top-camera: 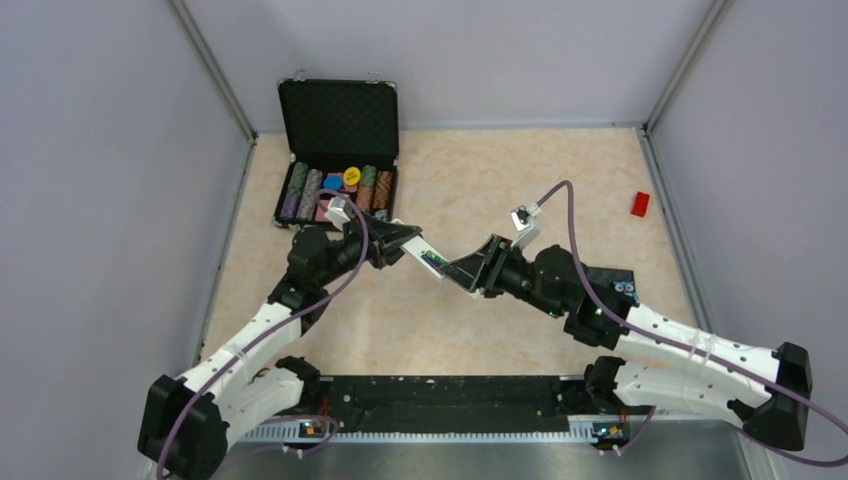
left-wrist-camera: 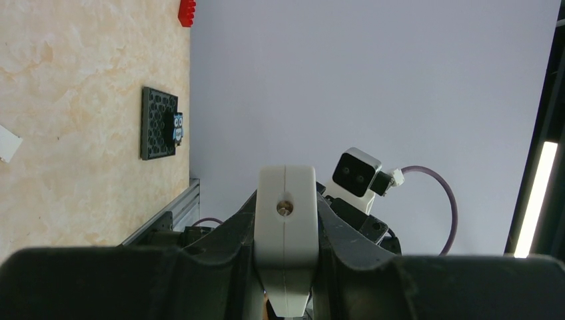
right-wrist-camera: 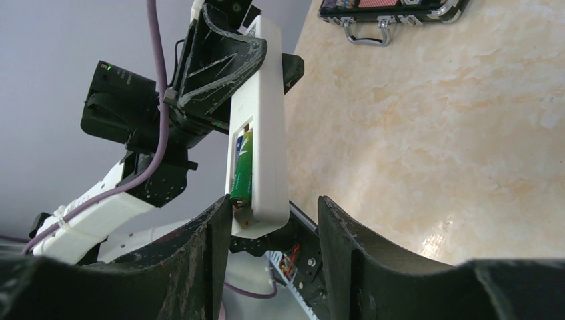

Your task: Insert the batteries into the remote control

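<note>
My left gripper [top-camera: 405, 243] is shut on the white remote control [top-camera: 425, 255] and holds it tilted above the table. In the left wrist view the remote [left-wrist-camera: 286, 220] sits end-on between my left gripper's [left-wrist-camera: 286, 230] fingers. The right wrist view shows the remote [right-wrist-camera: 265, 100] with its recess open. The green battery [right-wrist-camera: 242, 167] lies in the recess, and a sliver of a dark battery [right-wrist-camera: 236, 141] shows beside it. My right gripper [right-wrist-camera: 270, 223] is open around the remote's lower end, its left finger [right-wrist-camera: 206, 253] next to the green battery's end. It also shows in the top view [top-camera: 463, 272].
An open black case of poker chips [top-camera: 338, 160] stands at the back left. A small red block [top-camera: 640, 204] lies at the far right. A black studded plate [top-camera: 612, 280] lies by the right arm. A flat white cover plate [left-wrist-camera: 8, 143] lies on the table.
</note>
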Available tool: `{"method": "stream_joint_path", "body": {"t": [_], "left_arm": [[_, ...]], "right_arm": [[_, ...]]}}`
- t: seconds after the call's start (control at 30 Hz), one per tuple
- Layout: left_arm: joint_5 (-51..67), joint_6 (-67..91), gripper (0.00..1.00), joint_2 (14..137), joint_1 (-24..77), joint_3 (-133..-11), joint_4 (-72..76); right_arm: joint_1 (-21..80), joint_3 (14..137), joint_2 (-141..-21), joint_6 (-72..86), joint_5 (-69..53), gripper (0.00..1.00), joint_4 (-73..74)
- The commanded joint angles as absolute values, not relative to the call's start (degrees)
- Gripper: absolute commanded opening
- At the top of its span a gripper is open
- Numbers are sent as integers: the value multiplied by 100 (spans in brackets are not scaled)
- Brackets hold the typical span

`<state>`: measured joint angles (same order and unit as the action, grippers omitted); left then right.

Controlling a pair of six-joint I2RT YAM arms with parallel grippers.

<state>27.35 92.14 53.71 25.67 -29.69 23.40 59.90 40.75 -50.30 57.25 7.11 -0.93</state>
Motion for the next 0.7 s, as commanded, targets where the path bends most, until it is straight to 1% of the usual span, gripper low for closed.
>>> {"method": "stream_joint_path", "body": {"t": [0.0, 0.1, 0.33, 0.5, 0.67], "left_arm": [[2711, 9307, 0, 5177, 2591, -3131, 2716], [2707, 9279, 0, 5169, 2590, -3107, 2716], [2665, 9185, 0, 5161, 2585, -3042, 2664], [2655, 9166, 0, 5160, 2588, -3001, 2646], [2669, 9220, 0, 5143, 2586, -3031, 2655]], "right_arm": [[6045, 4024, -5066, 5783, 651, 49, -404], [6045, 4045, -5038, 5783, 635, 50, -413], [6047, 4156, -4853, 5733, 527, 58, -556], [6039, 3986, -4528, 5788, 550, 59, -971], [6041, 3888, -4373, 5847, 762, 57, -820]]}}
